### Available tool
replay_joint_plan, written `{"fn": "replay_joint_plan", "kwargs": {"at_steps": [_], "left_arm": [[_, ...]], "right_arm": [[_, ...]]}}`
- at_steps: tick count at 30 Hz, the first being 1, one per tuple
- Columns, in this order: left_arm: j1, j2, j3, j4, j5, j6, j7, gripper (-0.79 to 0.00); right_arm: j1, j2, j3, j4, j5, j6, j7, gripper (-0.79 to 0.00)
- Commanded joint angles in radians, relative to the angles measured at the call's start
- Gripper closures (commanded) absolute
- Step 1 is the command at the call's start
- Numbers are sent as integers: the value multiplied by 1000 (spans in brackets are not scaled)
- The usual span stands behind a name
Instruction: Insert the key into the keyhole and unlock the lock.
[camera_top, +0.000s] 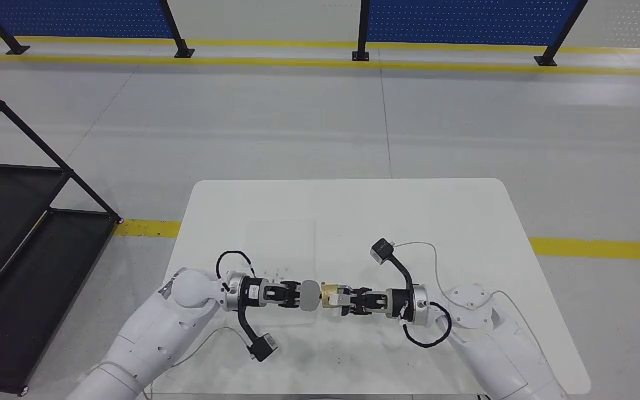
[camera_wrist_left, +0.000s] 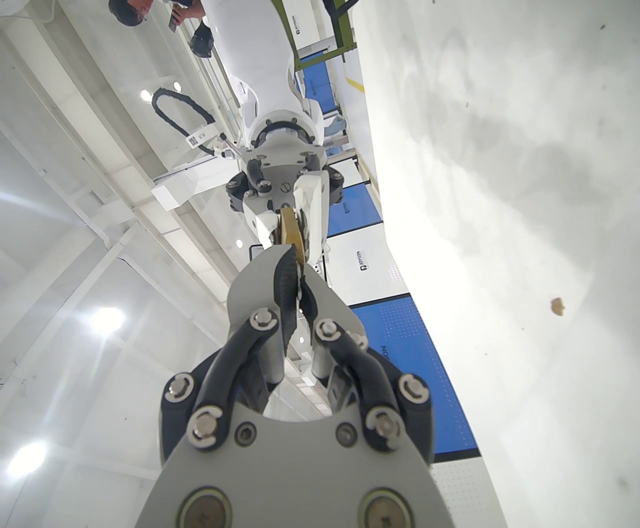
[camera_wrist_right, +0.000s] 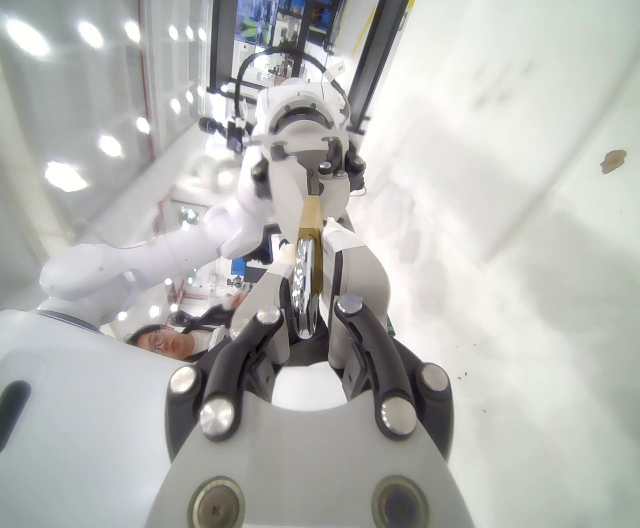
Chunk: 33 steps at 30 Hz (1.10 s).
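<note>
Brass lock (camera_wrist_left: 289, 235) edge-on, key (camera_wrist_left: 300, 286) nearly hidden

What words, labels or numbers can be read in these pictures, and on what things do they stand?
White wall panel: a logo, turned and too small to read.
Blue panel: letters, too faint to read.
Cable tag: too small.
Lock: no print shows.

We've got left tool (camera_top: 304, 293) and right tool (camera_top: 340, 299) nose to nose, blocking each other; desk (camera_top: 420, 220) beyond gives passage.
</note>
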Motion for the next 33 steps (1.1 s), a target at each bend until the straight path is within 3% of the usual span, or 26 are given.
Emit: {"fn": "replay_joint_plan", "kwargs": {"at_steps": [1, 2, 3, 4, 12, 16, 21, 23, 25, 27, 29, 31, 33], "left_arm": [[0, 1, 0, 0, 0, 0, 0, 0], [1, 1, -1, 0, -1, 1, 0, -154], [1, 2, -2, 0, -2, 1, 0, -357], [2, 2, -3, -1, -2, 1, 2, -785], [34, 16, -53, -25, -18, 11, -3, -785], [70, 29, -96, -62, -38, -60, -11, -785], [111, 49, -146, -144, -22, -315, -42, -785], [125, 57, -157, -185, -27, -454, -51, -785], [126, 67, -171, -209, 4, -659, -78, -785], [128, 71, -172, -243, -51, -790, -37, -785], [114, 72, -172, -212, -165, -914, 49, -785], [81, 72, -160, -164, -221, -993, 94, -785], [70, 71, -159, -145, -236, -1000, 91, -785]], "right_arm": [[0, 0, 0, 0, 0, 0, 0, 0], [0, 0, 0, 0, 0, 0, 0, 0], [0, 0, 0, 0, 0, 0, 0, 0], [0, 0, 0, 0, 0, 0, 0, 0], [0, 0, 0, 0, 0, 0, 0, 0], [0, 0, 0, 0, 0, 0, 0, 0], [0, 0, 0, 0, 0, 0, 0, 0], [0, 0, 0, 0, 0, 0, 0, 0], [0, 0, 0, 0, 0, 0, 0, 0], [0, 0, 0, 0, 0, 0, 0, 0], [0, 0, 0, 0, 0, 0, 0, 0], [0, 0, 0, 0, 0, 0, 0, 0], [0, 0, 0, 0, 0, 0, 0, 0]]}}
